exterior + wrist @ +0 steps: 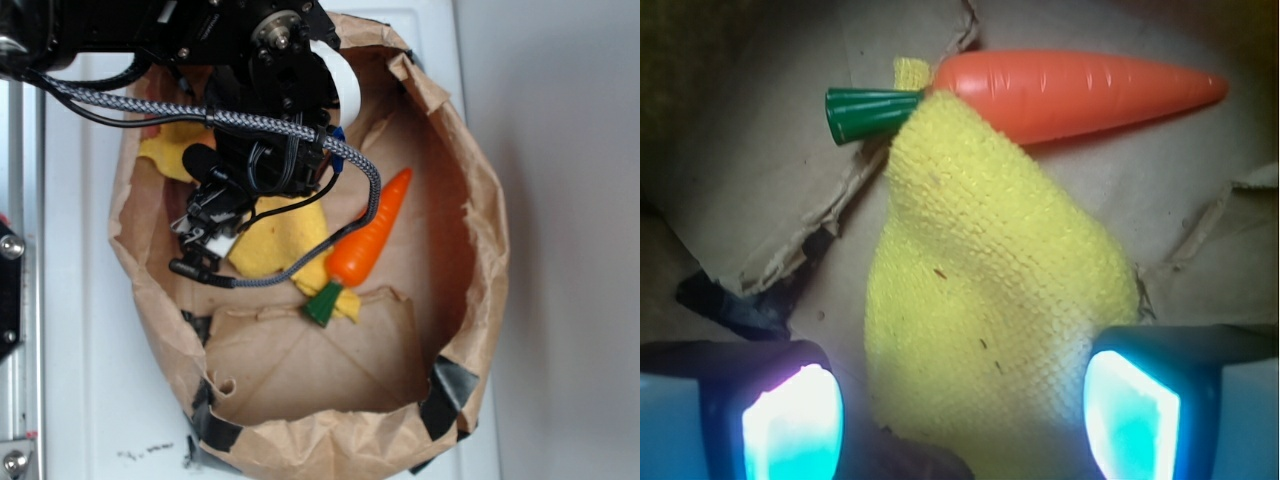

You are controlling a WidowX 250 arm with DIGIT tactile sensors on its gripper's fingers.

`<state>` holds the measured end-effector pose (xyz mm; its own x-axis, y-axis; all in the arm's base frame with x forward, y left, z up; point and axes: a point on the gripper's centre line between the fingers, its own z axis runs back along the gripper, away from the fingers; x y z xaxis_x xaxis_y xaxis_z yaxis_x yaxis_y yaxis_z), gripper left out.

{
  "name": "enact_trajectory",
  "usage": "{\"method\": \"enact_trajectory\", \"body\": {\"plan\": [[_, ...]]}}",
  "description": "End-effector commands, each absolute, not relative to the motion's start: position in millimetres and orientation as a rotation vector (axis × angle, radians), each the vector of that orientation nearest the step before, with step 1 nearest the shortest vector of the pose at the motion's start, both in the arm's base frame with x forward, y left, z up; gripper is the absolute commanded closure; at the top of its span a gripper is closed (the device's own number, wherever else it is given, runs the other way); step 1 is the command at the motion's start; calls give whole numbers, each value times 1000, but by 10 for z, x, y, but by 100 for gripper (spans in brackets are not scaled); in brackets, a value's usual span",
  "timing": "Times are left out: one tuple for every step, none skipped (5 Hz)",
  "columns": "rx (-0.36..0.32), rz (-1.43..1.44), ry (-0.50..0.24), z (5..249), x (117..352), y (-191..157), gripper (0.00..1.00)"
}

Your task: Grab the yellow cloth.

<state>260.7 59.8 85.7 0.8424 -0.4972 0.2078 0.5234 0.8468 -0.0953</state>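
Yellow cloth (990,320) nubby matt terry; carrot (1080,92) glossy smooth plastic; bag (470,200) creased matt brown paper

The yellow cloth (990,330) is lying on brown paper (740,180), widening toward the camera. The gripper (960,415) is hovering with its jaws spread, one finger at each lower side of the cloth, not pinching it. The orange carrot (1080,92) is lying across the cloth's far tip, touching it, its green stem (870,112) sticking out to the cloth's left.
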Motion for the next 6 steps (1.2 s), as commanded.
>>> {"method": "enact_trajectory", "body": {"plan": [[-123,-525,-186,1111,2542,461,100],[-129,-520,-185,1117,2564,459,100],[-125,-515,-179,1094,2617,499,20],[-125,-515,-179,1094,2617,499,0],[-125,-515,-179,1094,2617,499,0],[-125,-515,-179,1094,2617,499,0]]}}
